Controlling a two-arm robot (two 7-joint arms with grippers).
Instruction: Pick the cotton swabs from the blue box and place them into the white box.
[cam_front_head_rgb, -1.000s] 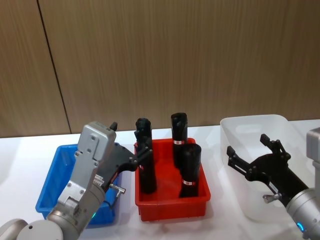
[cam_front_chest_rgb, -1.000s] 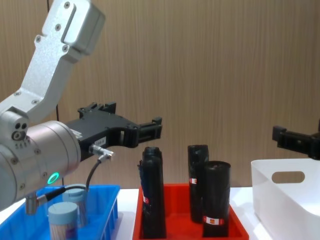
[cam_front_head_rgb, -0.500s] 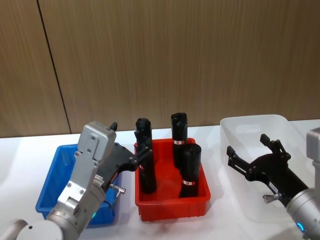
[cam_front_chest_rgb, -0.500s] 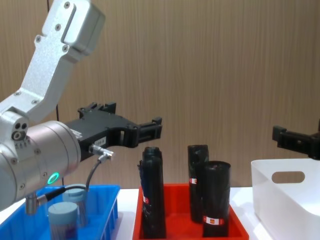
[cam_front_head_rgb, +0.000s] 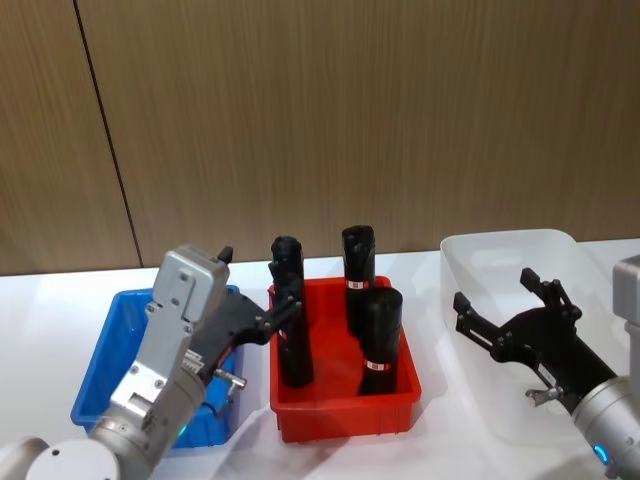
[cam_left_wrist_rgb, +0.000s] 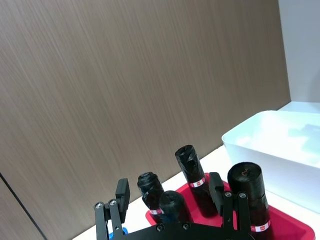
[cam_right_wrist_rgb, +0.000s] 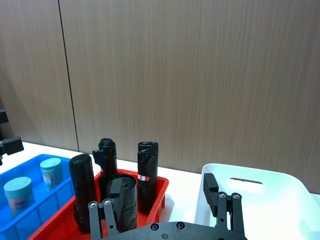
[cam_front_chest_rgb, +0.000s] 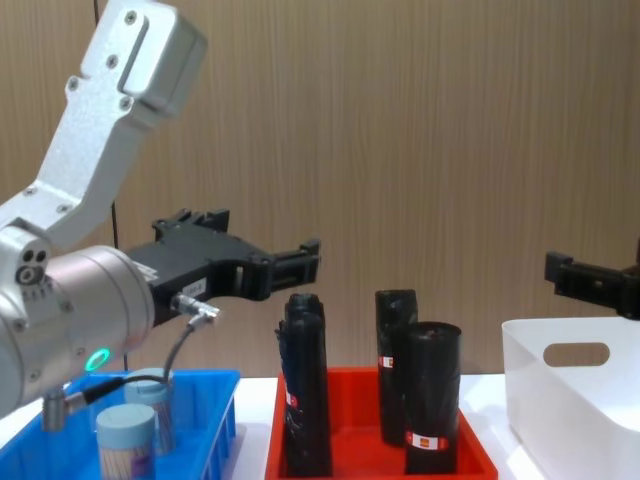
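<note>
**Both tools released, swabs in the blue box**

Two tubs of cotton swabs (cam_right_wrist_rgb: 19, 192) stand upright in the blue box (cam_front_head_rgb: 103, 352), which sits toward the left edge of the worktop (cam_front_head_rgb: 45, 300). One tub is nearer the front edge, the other just behind it. Both show pale blue lids in the right wrist view.

The left tool (cam_left_wrist_rgb: 169, 189) hangs in the air above the right side of the blue box, higher than the tubs. Its fingers are spread wide with nothing between them, and they point toward the red tray (cam_front_head_rgb: 345, 415).

The red tray lies between the two boxes, in the middle of the worktop, and holds upright black rolls (cam_front_head_rgb: 380, 335) with red-and-white labels.

The white box (cam_front_head_rgb: 500, 248) stands toward the right edge. Its oval handle cutout shows in the chest view.

The right tool (cam_front_head_rgb: 497, 293) hovers over the front part of the white box, fingers parted and gripping nothing.
</note>
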